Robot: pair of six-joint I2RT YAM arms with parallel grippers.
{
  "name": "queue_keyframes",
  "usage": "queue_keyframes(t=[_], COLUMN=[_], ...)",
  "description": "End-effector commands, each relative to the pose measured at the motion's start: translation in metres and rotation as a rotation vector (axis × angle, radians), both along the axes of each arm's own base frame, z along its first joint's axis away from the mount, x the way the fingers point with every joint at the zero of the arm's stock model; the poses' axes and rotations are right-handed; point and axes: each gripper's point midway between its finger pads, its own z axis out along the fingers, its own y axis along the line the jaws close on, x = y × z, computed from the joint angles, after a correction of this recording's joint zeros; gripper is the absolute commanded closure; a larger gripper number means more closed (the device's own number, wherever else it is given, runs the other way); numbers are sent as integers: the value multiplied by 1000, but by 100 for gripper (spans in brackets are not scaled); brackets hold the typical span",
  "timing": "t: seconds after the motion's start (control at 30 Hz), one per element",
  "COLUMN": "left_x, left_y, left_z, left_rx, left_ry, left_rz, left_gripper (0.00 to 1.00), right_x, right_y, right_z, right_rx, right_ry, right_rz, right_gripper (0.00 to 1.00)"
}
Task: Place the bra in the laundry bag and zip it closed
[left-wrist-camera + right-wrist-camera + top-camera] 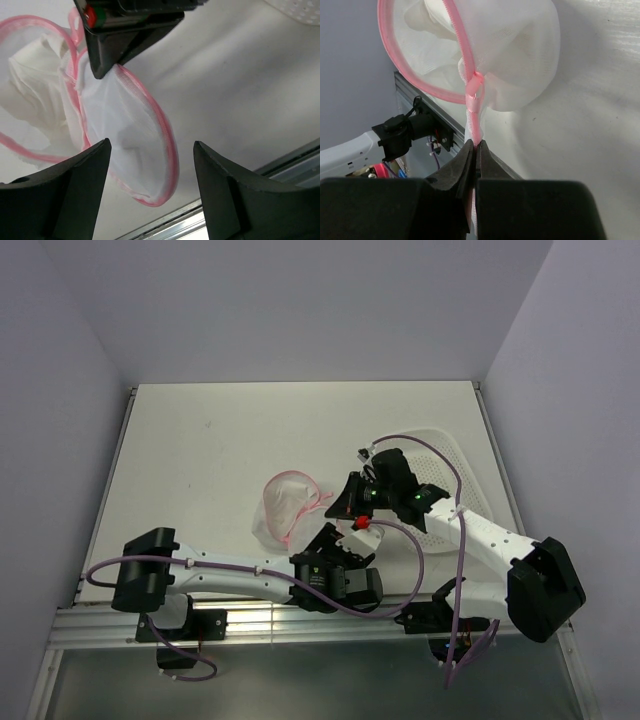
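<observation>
1. Nearest to us, the left tool is released. Its two black fingers stand wide apart and grip nothing, hovering just above the near rim of the bag.
2. Just beyond it, the round laundry bag of translucent white mesh with pink-trimmed rims lies on the white worktop. It sits towards the near side, about midway between left and right.
3. The bra, a soft crumpled piece of white fabric, sits inside the left part of the laundry bag, and we see it through the mesh. We cannot make out its cups or straps.
4. At the right side of the bag, the right tool reaches in from the right. It is clenched tight on the pink strip of trim that leads off the rim.
5. Farther back on the right, a white perforated plastic basket rests flat on the worktop. It is apart from the bag and partly hidden under the right arm.
</observation>
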Motion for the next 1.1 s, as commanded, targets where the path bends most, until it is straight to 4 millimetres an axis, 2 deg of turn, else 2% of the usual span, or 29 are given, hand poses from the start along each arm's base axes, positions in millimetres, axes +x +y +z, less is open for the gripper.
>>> queue_keyframes(t=[0.0,0.1,0.13,0.2,0.23,0.3,0.33,0.5,0.53,0.6,0.63,0.7,0.73,0.77,0.83,0.87,0.9,0.93,0.97,1.0,1.03,1.07], left_x=[7,9,11,12,15,14,15,12,12,10,9,7,6,5,3,4,8,8,9,16,15,17], left_y=[0,6,8,12,13,17,17,17,18,18,16,15,15,13,12,11,13,13,17,17,18,22], left_z=[15,12,13,12,14,12,12,25,30,36,40,52,58,72,80,94,99,98,109,114,111,119], left_rx=[6,46,57,95,100,134,138,142,149,144,125,82,56,-4,-57,-114,-143,-160,-194,-234,-244,-277], left_ry=[-71,-90,-107,-123,-139,-151,-156,-195,-200,-196,-187,-160,-149,-137,-95,-83,-67,-36,-27,-18,13,20], left_rz=[50,73,85,98,108,117,122,132,134,132,129,113,107,93,72,60,66,52,40,49,32,21], left_gripper=[27,39,48,55,62,67,75,91,100,100,100,100,100,100,100,100,100,100,100,100,100,100], right_x=[9,9,8,8,8,7,7,7,7,7,9,9,11,10,15,16,16,21,23,23,27,28], right_y=[3,4,4,4,5,5,5,4,3,2,2,-1,-2,-5,-10,-13,-18,-21,-24,-27,-29,-31], right_z=[28,28,29,29,30,32,31,34,34,35,37,44,50,60,75,85,87,100,108,110,119,123], right_rx=[46,50,53,58,61,65,65,65,64,57,54,51,52,61,49,45,23,15,11,-3,-9,-12], right_ry=[-55,-52,-51,-48,-47,-49,-47,-55,-53,-59,-72,-95,-119,-149,-204,-235,-241,-286,-310,-314,-343,-355], right_rz=[-18,-21,-22,-23,-22,-20,-21,-25,-27,-30,-31,-41,-45,-54,-77,-88,-99,-119,-130,-139,-154,-163], right_gripper=[100,100,100,100,100,100,100,99,97,91,81,68,63,52,42,36,35,31,30,29,27,25])
